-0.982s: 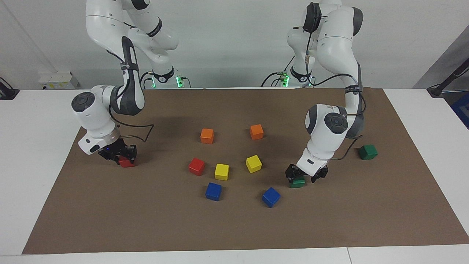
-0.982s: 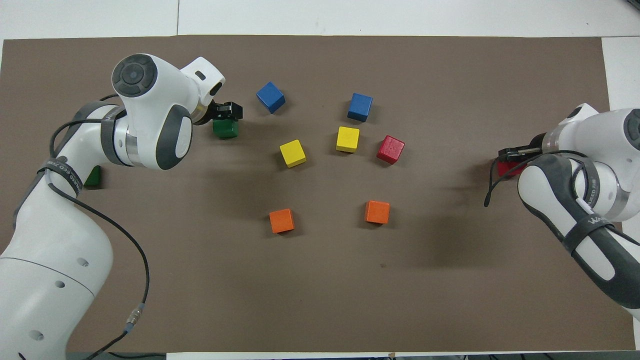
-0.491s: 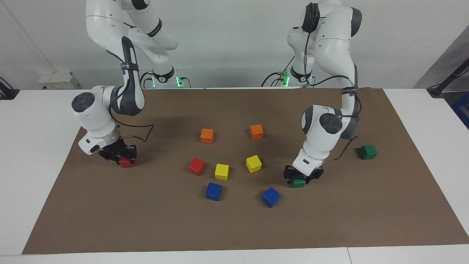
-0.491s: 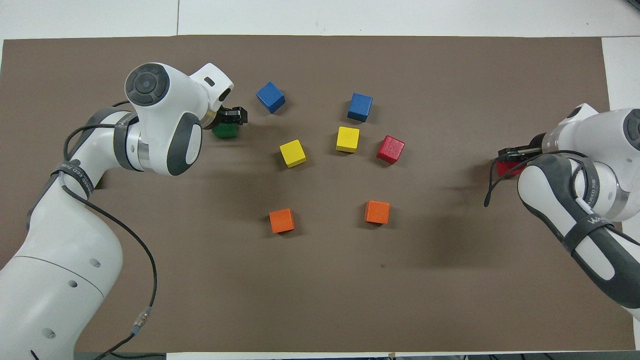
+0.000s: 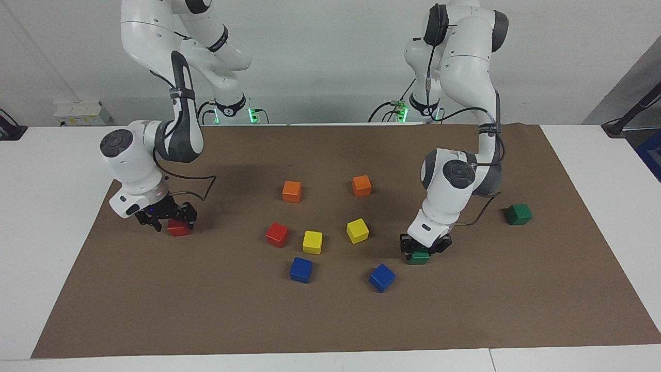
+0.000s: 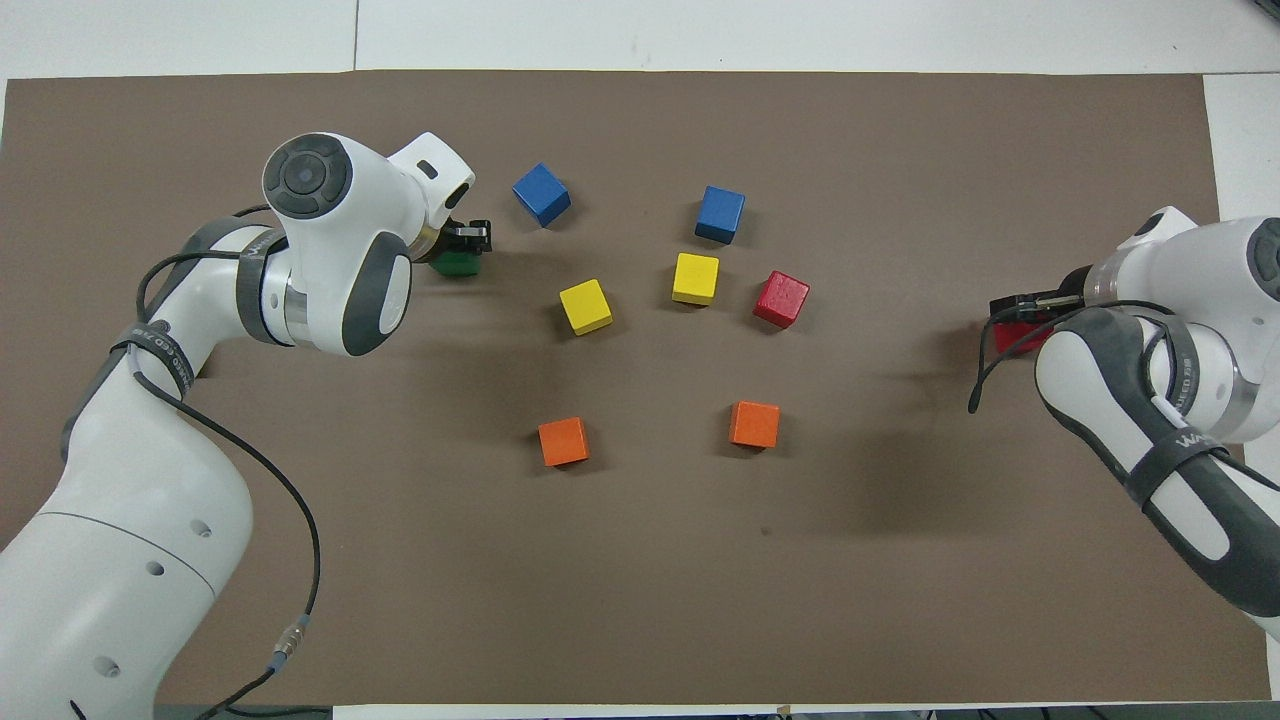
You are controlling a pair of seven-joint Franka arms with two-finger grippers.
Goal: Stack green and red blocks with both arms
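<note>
My left gripper (image 5: 424, 247) is low over a dark green block (image 5: 419, 257) on the brown mat, its fingers closed on it; the overhead view shows this gripper (image 6: 464, 238) half covering the block (image 6: 457, 265). My right gripper (image 5: 166, 217) is open and low at a red block (image 5: 179, 228) near the right arm's end; the overhead view also shows the gripper (image 6: 1022, 303) and block (image 6: 1008, 336). A second green block (image 5: 518, 214) lies at the left arm's end. A second red block (image 5: 277, 234) lies mid-mat.
Two orange blocks (image 5: 292, 191) (image 5: 361, 185), two yellow blocks (image 5: 312, 242) (image 5: 357, 230) and two blue blocks (image 5: 301, 269) (image 5: 381, 277) are scattered mid-mat around the second red block. The mat (image 5: 330, 320) covers most of the white table.
The left hand has turned and shifted further over the green block, covering more of it. The right gripper's fingers have spread wide at the red block. No block has moved.
</note>
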